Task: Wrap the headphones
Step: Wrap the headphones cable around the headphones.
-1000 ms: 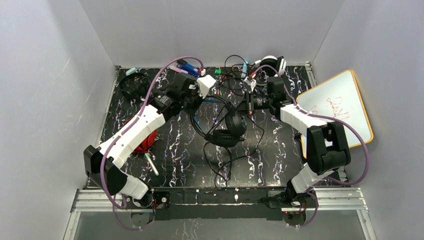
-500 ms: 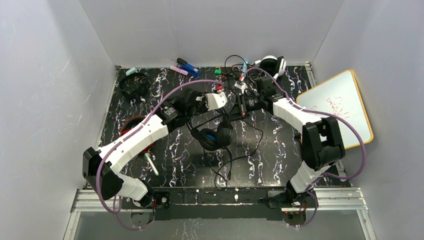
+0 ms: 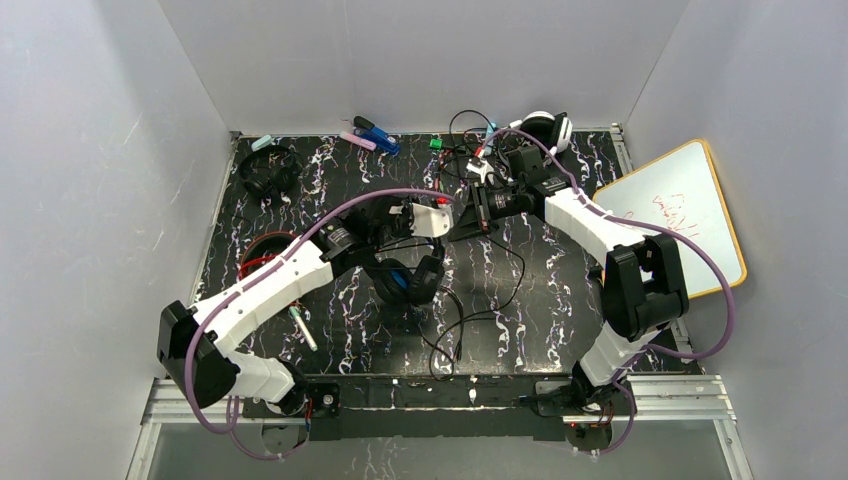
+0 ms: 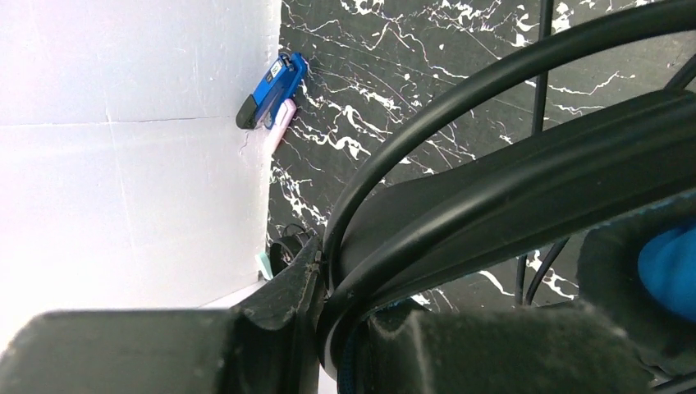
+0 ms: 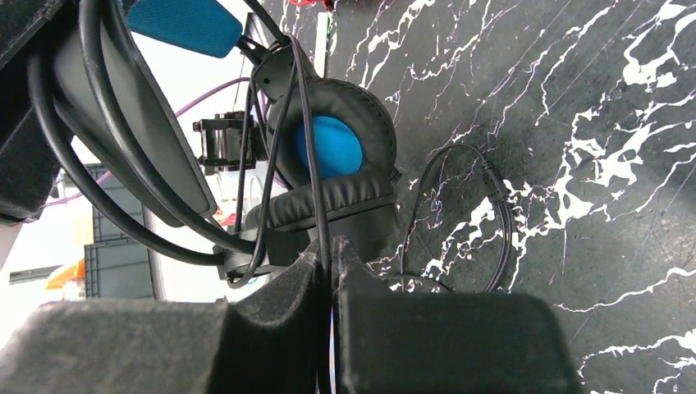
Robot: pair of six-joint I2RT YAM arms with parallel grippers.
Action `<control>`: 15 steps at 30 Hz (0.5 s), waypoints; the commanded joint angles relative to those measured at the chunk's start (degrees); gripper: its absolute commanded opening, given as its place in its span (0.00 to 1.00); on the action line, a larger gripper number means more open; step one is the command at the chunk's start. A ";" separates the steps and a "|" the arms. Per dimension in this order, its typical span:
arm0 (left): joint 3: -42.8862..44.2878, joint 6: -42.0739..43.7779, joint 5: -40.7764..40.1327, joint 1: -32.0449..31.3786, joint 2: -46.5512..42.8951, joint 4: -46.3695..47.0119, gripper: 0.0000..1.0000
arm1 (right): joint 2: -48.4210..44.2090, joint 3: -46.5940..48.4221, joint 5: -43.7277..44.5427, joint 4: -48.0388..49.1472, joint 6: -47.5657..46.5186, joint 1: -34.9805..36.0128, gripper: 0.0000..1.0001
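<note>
We see a smooth black marble-look desk (image 3: 560, 290) veined white, the headphones (image 3: 410, 280) with sleek black plastic band (image 4: 533, 172), wrinkled matt leatherette cushions (image 5: 328, 201) around blue cloth, a thin smooth cable (image 5: 495, 182), grainy matt pads (image 5: 427, 345) on our right hand (image 5: 331, 271)

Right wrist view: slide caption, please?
Right gripper jaws pinch the thin cable of the blue-lined black headphones over the marbled table.

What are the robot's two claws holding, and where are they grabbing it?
The left claw grips the black-and-blue headphones by the headband. The right claw pinches the thin black cable between its tips.
</note>
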 commanded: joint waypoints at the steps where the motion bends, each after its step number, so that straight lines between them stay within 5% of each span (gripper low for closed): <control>1: -0.27 3.38 -4.03 0.06 -1.90 -0.95 0.00 | -1.15 2.64 0.05 -5.55 -3.08 -0.70 0.13; 15: 5.42 -1.16 -17.16 -0.19 6.59 1.73 0.00 | -5.66 0.29 -6.84 -1.51 2.80 -0.58 0.16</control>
